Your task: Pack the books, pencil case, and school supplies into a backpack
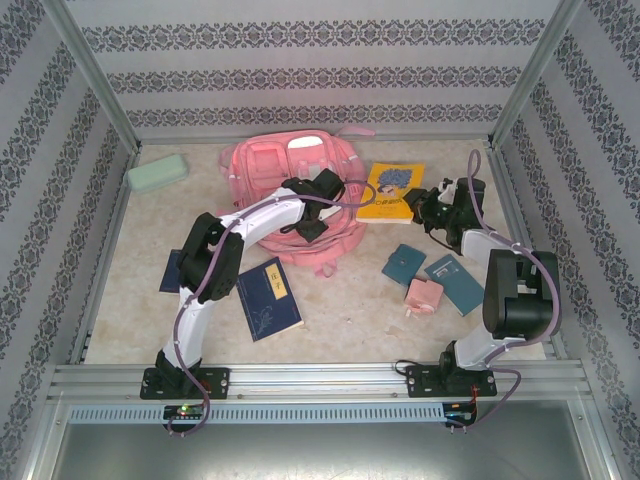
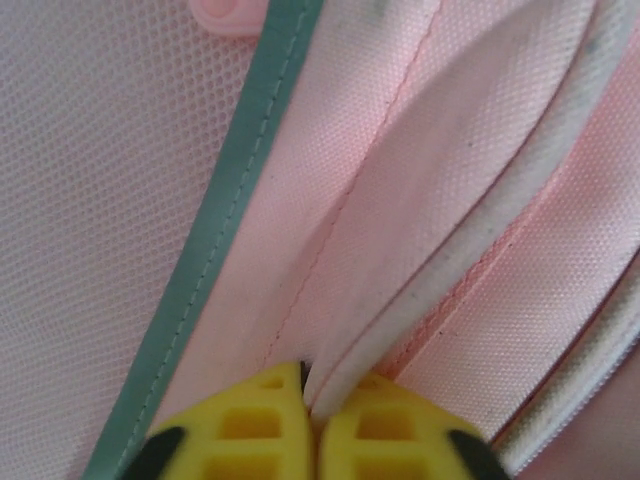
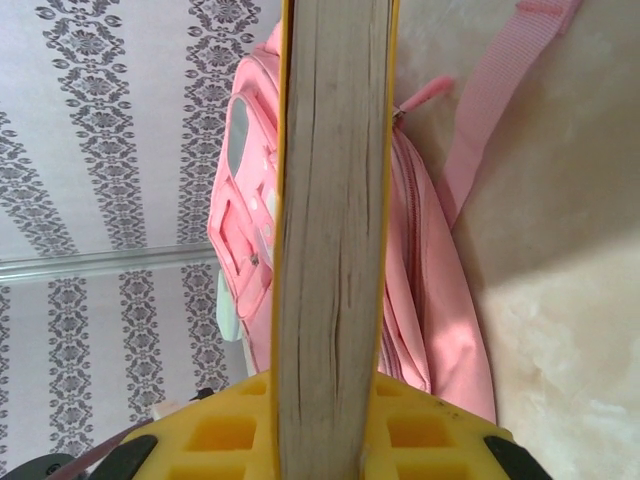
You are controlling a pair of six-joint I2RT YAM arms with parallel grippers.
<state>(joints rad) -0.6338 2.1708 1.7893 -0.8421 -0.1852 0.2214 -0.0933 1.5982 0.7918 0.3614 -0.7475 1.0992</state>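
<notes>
The pink backpack (image 1: 262, 165) lies at the back of the table. My left gripper (image 1: 316, 222) is over its near right part. Seen from the left wrist, the left gripper (image 2: 312, 388) is shut on a pale trim flap (image 2: 440, 240) of the backpack. My right gripper (image 1: 432, 207) is shut on the larger yellow book (image 1: 392, 190), just right of the backpack. The right wrist view has that book's page edge (image 3: 335, 200) upright between the yellow fingers (image 3: 225, 430), with the backpack (image 3: 420, 250) behind. One navy book (image 1: 268, 298) lies front left. The mint pencil case (image 1: 157, 173) rests back left.
A second navy book (image 1: 170, 272) lies partly under the left arm. Two teal pads (image 1: 403, 264) (image 1: 456, 283) and a small pink block (image 1: 424, 295) lie front right beside the right arm. Metal frame posts and patterned walls enclose the table.
</notes>
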